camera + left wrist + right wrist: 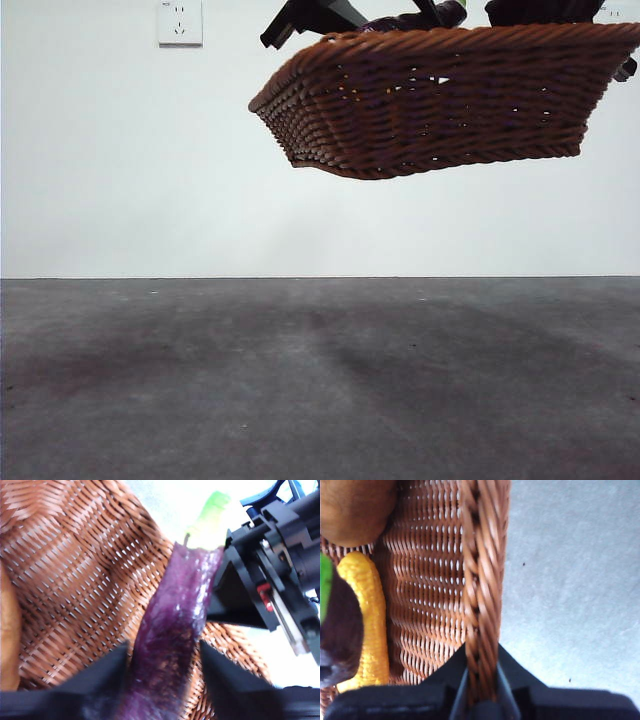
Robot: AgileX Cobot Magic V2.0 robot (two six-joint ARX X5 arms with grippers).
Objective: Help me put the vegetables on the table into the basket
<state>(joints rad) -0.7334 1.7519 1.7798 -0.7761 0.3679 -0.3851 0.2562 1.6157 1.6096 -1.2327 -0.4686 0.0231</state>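
Note:
The brown woven basket (pixel 440 100) hangs tilted, well above the table (pixel 320 380). My right gripper (pixel 481 670) is shut on the basket's rim (pixel 480 580); in the front view its arm (pixel 545 10) shows dark at the top right. Inside the basket lie the yellow corn cob (pixel 367 625) and the brown potato (pixel 355 510). The purple eggplant (pixel 172 630), with its green stem end (pixel 210 515), sits between the jaws of my left gripper (pixel 165 655), which is opening over the basket. In the front view the eggplant (pixel 415 20) pokes above the rim next to the left gripper (pixel 300 18).
A white wall with a power socket (pixel 180 22) stands behind the table. The basket's shadow falls on the grey surface below it. My right arm's gripper body (pixel 270 570) is close to the eggplant's stem end.

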